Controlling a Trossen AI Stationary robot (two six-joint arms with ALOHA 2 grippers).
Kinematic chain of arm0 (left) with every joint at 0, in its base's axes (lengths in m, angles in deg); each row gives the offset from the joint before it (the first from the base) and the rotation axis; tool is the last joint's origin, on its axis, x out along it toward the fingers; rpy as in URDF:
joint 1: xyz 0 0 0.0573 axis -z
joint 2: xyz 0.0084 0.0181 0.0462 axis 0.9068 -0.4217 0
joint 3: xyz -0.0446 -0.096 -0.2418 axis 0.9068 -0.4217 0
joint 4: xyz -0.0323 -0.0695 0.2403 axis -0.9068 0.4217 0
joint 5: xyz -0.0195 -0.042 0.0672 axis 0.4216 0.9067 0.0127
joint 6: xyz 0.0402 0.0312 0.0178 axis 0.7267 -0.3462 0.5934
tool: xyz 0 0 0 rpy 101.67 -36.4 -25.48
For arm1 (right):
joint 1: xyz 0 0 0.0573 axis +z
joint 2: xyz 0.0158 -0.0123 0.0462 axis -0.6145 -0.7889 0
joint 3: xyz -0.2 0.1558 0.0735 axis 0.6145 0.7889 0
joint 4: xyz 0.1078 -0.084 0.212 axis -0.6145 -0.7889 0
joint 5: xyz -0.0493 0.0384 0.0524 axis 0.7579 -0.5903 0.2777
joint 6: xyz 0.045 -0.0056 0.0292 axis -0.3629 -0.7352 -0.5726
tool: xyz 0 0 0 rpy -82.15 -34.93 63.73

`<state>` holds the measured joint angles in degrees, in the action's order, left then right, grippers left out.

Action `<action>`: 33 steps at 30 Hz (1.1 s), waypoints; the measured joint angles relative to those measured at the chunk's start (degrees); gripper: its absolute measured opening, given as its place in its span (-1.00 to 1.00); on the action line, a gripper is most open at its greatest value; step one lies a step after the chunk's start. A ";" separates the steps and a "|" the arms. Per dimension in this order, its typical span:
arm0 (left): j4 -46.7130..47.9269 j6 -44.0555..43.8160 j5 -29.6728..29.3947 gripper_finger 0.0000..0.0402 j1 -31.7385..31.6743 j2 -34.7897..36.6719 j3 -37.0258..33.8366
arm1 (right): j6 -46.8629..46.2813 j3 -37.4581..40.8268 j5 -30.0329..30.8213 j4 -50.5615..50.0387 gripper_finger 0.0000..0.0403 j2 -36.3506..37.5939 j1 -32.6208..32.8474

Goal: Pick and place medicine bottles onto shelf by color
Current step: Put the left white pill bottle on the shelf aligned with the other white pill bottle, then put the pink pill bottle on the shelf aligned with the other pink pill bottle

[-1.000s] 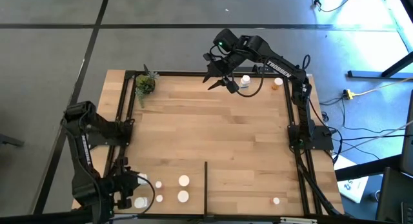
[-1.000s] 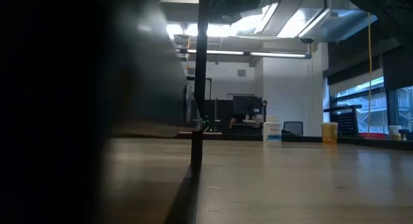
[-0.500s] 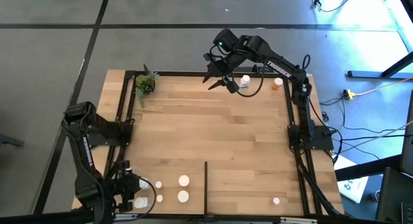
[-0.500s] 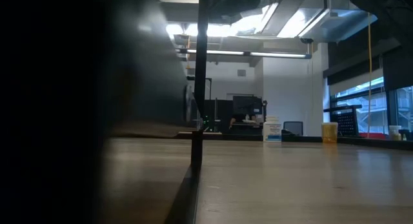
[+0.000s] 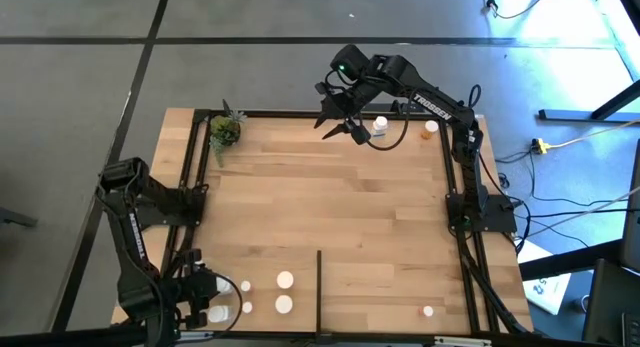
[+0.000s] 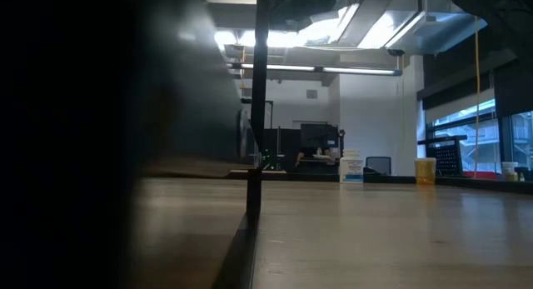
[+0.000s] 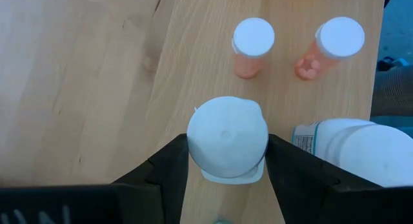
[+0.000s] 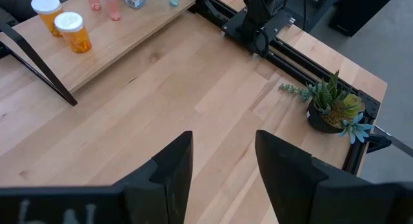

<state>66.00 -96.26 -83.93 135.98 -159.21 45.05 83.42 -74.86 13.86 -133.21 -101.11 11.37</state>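
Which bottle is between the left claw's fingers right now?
The white-capped white bottle between the left claw fingers; the two pale orange bottles stand apart beyond it.

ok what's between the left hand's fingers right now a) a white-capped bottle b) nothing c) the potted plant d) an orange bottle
a: in the left wrist view a white-capped bottle sits between the left hand's two dark fingers, with two pale pink bottles standing apart farther ahead.

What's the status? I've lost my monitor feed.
Left gripper around white-capped bottle, near corner of shelf. Right gripper open, empty, hovering far side. Two pink bottles ahead; nothing blocking.
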 joint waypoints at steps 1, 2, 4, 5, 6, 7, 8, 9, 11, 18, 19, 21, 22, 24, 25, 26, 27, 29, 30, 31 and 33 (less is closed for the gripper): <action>0.00 -0.07 0.00 -0.10 0.00 0.00 0.00 | 0.00 0.00 0.00 0.00 -0.16 0.00 0.00; 0.00 -0.37 0.00 -0.10 0.02 0.00 0.00 | 0.00 0.00 0.00 0.00 -0.16 0.00 0.00; 0.08 -1.06 -0.01 -0.10 0.02 0.00 0.00 | 0.00 0.00 0.00 0.00 -0.16 0.00 0.00; 0.15 -1.08 -0.02 -0.10 0.02 0.00 0.00 | -0.01 0.00 0.00 0.00 -0.16 0.00 0.00; 0.24 -1.14 -0.02 -0.10 0.02 0.00 0.00 | 0.00 0.00 0.00 0.00 -0.16 0.00 0.00; 0.38 -1.16 -0.02 -0.10 0.02 0.00 0.00 | -0.01 0.00 0.00 0.00 -0.16 0.00 0.00; 0.49 -1.16 -0.02 -0.10 0.02 0.02 0.00 | -0.01 0.00 0.00 0.00 -0.16 0.00 0.00; 0.55 -1.16 -0.02 -0.10 0.02 0.00 0.00 | 0.00 0.00 0.00 0.00 -0.16 0.00 0.00; 0.59 -1.23 -0.02 -0.10 0.02 0.02 0.00 | -0.02 0.00 0.00 0.00 -0.16 0.00 0.00; 0.57 -1.42 -0.04 -0.09 0.02 0.02 0.00 | 0.00 0.00 0.00 0.00 -0.16 0.00 0.00; 0.56 -1.43 -0.04 -0.08 0.02 0.02 0.00 | 0.00 0.00 0.00 0.00 -0.16 0.00 0.00; 0.40 -1.44 -0.04 -0.03 0.02 0.02 0.00 | -0.02 0.00 0.00 0.00 -0.16 0.00 0.00; 0.26 -1.43 -0.04 0.00 0.00 0.02 0.00 | -0.02 0.00 0.00 0.00 -0.16 0.00 0.00; 0.22 -1.26 0.03 0.08 -0.01 0.02 -0.01 | 0.00 0.00 0.00 0.00 -0.16 0.00 0.00; 0.22 -1.11 0.07 0.11 -0.02 0.02 -0.02 | -0.01 0.00 0.00 0.00 -0.16 0.00 0.00; 0.19 -1.09 0.20 0.15 -0.02 0.02 0.00 | -0.02 0.00 0.00 0.00 -0.16 0.00 0.00; 0.19 -1.09 0.28 0.18 -0.02 0.02 -0.02 | 0.00 0.00 0.00 0.00 -0.16 0.00 0.00; -0.05 -1.01 0.41 0.23 -0.02 0.02 -0.01 | 0.00 0.00 0.00 0.00 -0.16 0.00 0.00; -0.23 -0.95 0.64 0.25 -0.02 0.02 -0.02 | 0.00 0.00 0.00 0.02 -0.16 0.00 0.00; -0.27 -0.72 0.90 0.26 -0.02 0.02 -0.02 | -0.01 0.00 0.00 0.00 -0.16 0.00 -0.01; -0.29 -0.04 0.96 0.29 -0.02 0.04 -0.02 | -0.01 0.00 0.00 0.02 -0.16 0.00 0.00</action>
<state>65.71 -96.30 -82.96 135.95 -159.17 45.03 83.40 -74.86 13.86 -133.19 -101.11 11.37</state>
